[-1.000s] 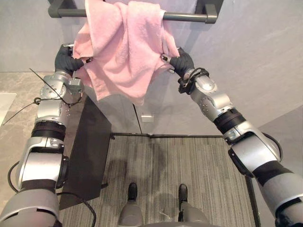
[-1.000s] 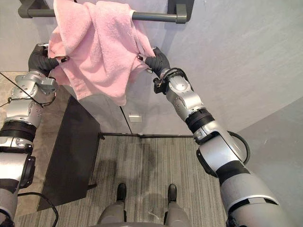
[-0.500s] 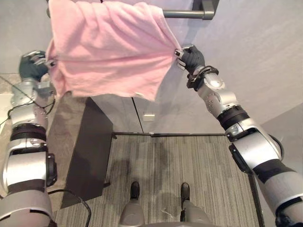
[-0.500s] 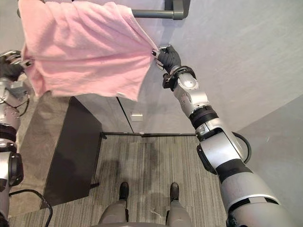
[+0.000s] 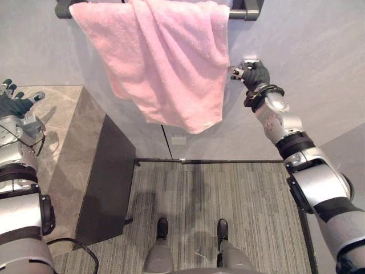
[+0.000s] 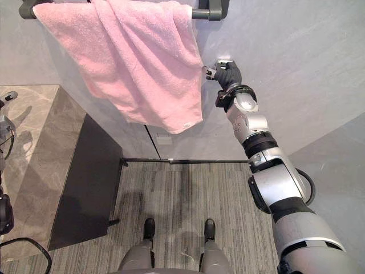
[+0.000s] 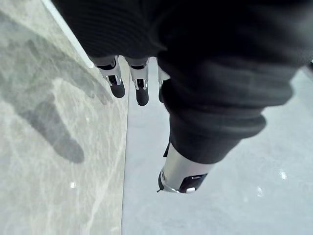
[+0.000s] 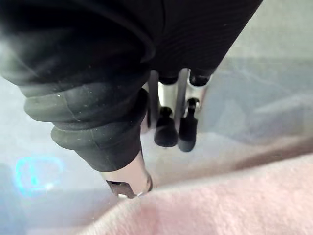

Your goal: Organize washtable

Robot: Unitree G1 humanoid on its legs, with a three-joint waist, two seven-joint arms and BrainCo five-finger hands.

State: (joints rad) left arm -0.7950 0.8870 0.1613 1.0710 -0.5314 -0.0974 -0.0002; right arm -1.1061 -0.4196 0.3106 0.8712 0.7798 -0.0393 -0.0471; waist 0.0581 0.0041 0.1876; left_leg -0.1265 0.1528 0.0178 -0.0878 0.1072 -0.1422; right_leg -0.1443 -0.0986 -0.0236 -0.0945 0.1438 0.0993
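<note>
A pink towel (image 5: 165, 63) hangs spread over the dark grey wall bar (image 5: 245, 12), its lower corner drooping toward the middle. My right hand (image 5: 254, 73) is raised just beside the towel's right edge, fingers (image 8: 166, 129) straight and holding nothing; the towel (image 8: 220, 205) lies just past them in the right wrist view. My left hand (image 5: 10, 105) is far out at the left above the stone counter, well apart from the towel. Its fingers (image 7: 117, 83) are spread and empty.
The grey stone counter (image 5: 63, 125) runs along the left, with a dark cabinet side (image 5: 105, 182) below its edge. A small white wall socket (image 5: 178, 140) sits under the towel. Grey striped carpet (image 5: 239, 200) covers the floor.
Both hands have let go of the towel, which now hangs freely from the bar. The left hand has swung out left and down, the right slightly right; both have opened.
</note>
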